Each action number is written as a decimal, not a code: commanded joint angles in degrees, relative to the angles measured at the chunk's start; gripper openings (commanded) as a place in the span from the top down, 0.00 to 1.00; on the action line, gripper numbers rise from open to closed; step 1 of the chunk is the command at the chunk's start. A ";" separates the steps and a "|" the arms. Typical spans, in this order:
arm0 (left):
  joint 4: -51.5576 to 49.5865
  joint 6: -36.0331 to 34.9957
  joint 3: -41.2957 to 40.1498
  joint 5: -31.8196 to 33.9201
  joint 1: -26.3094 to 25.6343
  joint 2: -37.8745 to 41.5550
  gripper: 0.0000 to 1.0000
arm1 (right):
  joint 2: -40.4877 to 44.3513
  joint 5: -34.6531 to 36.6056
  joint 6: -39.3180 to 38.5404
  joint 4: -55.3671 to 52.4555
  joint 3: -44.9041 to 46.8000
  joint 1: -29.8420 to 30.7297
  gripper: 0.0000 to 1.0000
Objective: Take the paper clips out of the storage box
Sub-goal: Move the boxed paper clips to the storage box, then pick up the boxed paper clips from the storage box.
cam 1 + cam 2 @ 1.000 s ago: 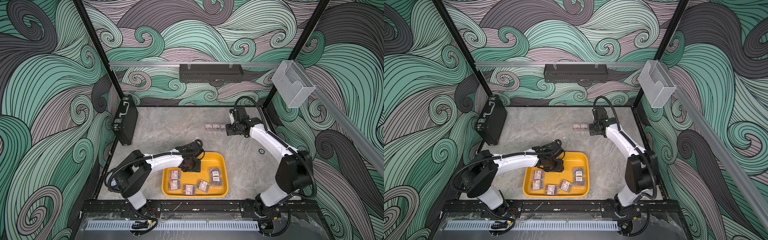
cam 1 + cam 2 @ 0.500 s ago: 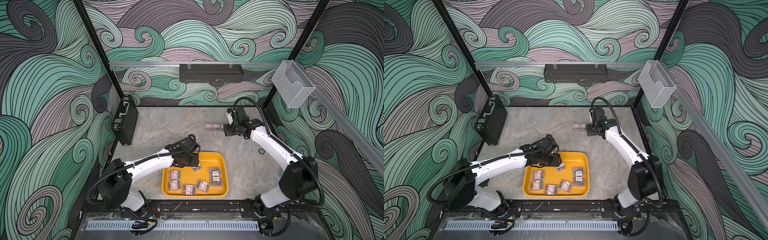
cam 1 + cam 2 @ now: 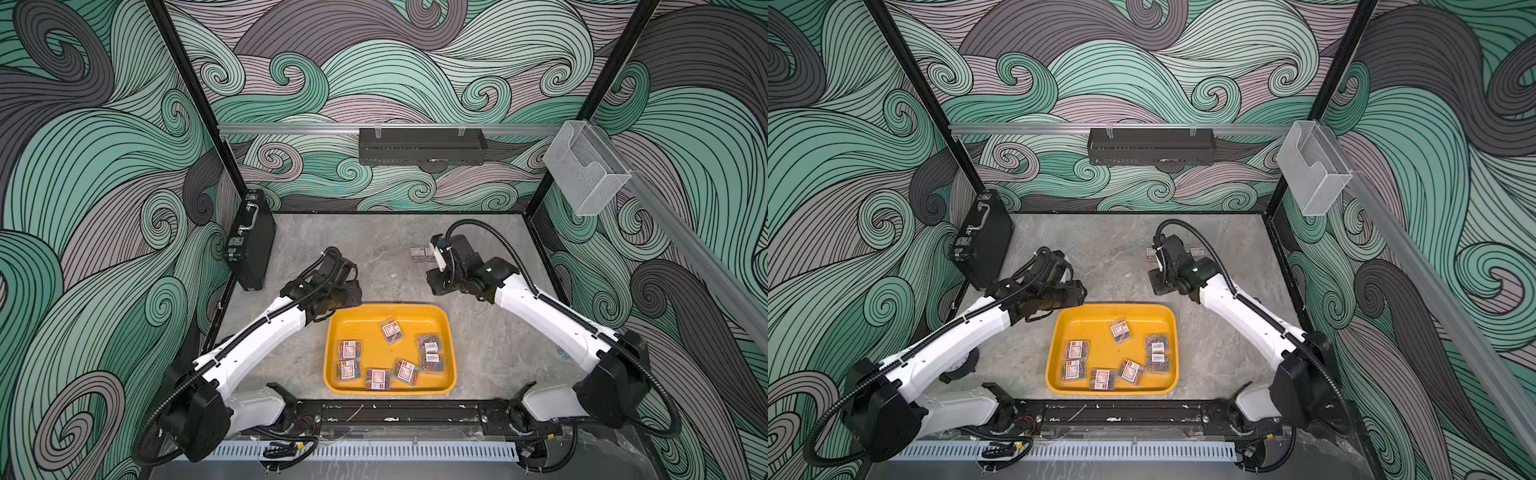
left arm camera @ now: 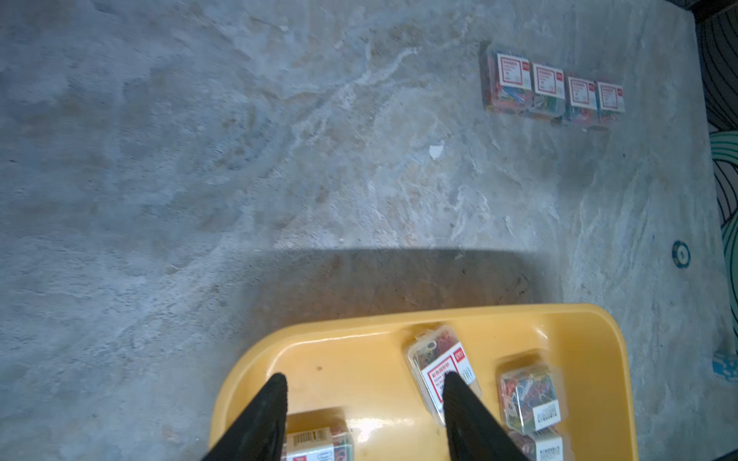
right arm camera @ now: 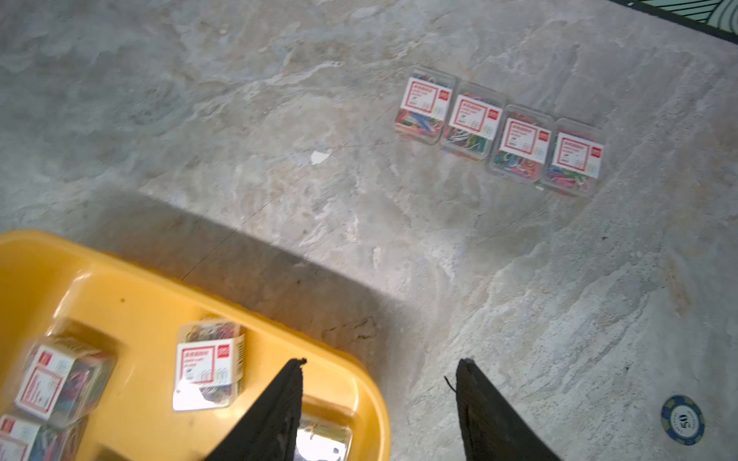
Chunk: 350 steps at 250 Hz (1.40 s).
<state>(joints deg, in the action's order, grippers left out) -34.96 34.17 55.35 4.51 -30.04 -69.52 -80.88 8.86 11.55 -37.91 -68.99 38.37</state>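
Observation:
The storage box (image 3: pixel 332 332) is a yellow tray near the table's front, and several clear boxes of paper clips (image 3: pixel 390 330) lie loose in it. A row of more paper clips (image 5: pixel 499 131) lies on the table behind it, partly hidden by the right arm in both top views. My left gripper (image 3: pixel 356 293) hangs over the tray's far left corner. In the left wrist view the left gripper (image 4: pixel 365 383) is open and empty. My right gripper (image 3: pixel 434 282) hovers between the row and the tray's far right corner. In its wrist view the right gripper (image 5: pixel 381 367) is open and empty.
A black briefcase (image 3: pixel 251 245) leans on the left wall. A clear acrylic holder (image 3: pixel 586 170) hangs on the right rail and a black shelf (image 3: pixel 422 145) on the back wall. A poker chip (image 5: pixel 682 420) lies on the table right of the tray.
My left gripper has drawn back from inside the tray to its far left corner, uncovering a box lying there. My right gripper has moved from the row of boxes toward the tray.

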 commanded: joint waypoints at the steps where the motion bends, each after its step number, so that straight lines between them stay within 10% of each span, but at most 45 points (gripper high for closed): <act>1: -2.55 -2.21 -0.60 0.60 2.89 1.39 0.39 | 1.43 1.67 5.30 -0.67 2.32 4.41 0.38; 105: -3.34 -2.20 -2.27 -0.01 5.62 3.31 0.39 | -10.14 4.94 18.46 5.52 3.54 22.59 0.38; 350: -5.14 -3.76 -1.26 -0.02 6.85 4.60 0.39 | -26.30 2.31 18.42 5.18 -1.94 23.07 0.36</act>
<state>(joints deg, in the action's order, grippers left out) -37.93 31.38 52.97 4.45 -23.68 -64.93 -106.41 11.62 29.21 -32.01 -70.48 61.69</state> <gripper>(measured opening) 0.608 0.645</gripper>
